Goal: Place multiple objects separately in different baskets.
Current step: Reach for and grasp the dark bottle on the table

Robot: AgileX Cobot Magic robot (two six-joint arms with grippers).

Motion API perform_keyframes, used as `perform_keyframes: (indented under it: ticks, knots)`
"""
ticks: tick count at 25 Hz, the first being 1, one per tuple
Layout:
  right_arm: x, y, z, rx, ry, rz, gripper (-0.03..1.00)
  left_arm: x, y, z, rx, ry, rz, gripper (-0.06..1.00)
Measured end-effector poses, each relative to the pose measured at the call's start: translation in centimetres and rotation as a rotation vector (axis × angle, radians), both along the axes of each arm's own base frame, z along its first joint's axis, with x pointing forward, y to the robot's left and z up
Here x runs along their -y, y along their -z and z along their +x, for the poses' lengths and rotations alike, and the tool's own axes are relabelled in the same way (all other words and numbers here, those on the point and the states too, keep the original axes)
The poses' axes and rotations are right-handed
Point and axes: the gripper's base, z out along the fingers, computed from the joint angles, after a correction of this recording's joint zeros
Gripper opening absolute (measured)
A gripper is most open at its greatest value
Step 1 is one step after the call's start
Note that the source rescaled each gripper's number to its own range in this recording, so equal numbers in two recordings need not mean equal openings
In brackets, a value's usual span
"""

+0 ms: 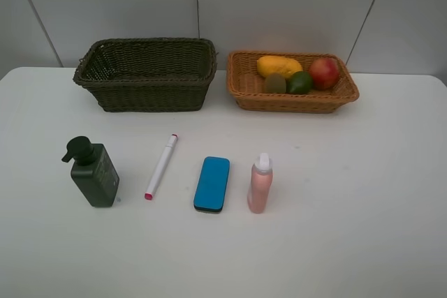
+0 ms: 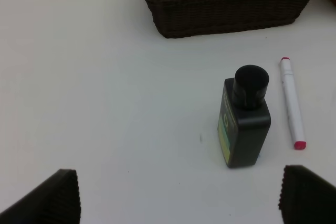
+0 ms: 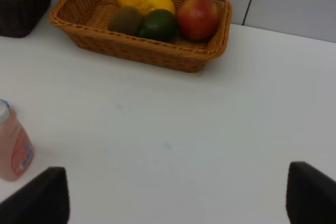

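Observation:
In a row on the white table stand a dark green pump bottle (image 1: 94, 172), a white pink-capped marker (image 1: 161, 166), a blue eraser (image 1: 211, 183) and a pink spray bottle (image 1: 260, 183). Behind them the dark olive basket (image 1: 150, 92) holds nothing I can see. The orange-tan basket (image 1: 293, 101) holds the mango (image 1: 278, 65), pomegranate (image 1: 324, 72), avocado (image 1: 300, 82) and kiwi (image 1: 274, 83). My left gripper (image 2: 178, 198) hangs open, short of the pump bottle (image 2: 244, 119) and marker (image 2: 292, 103). My right gripper (image 3: 173, 198) is open over bare table, the spray bottle (image 3: 13, 148) off to one side. Neither gripper shows in the high view.
A grey panelled wall (image 1: 279, 5) rises right behind the baskets. The table's front edge is out of frame. White tabletop (image 1: 363, 193) stretches to the right of the spray bottle and to the left of the pump bottle.

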Motion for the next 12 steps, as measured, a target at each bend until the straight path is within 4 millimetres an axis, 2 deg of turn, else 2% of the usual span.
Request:
perform_keyframes:
  ticks: [12]
  knots:
    - [0.01,0.0,0.0,0.0,0.001,0.0,1.0,0.0,0.0,0.0,0.0,0.0,0.0,1.0]
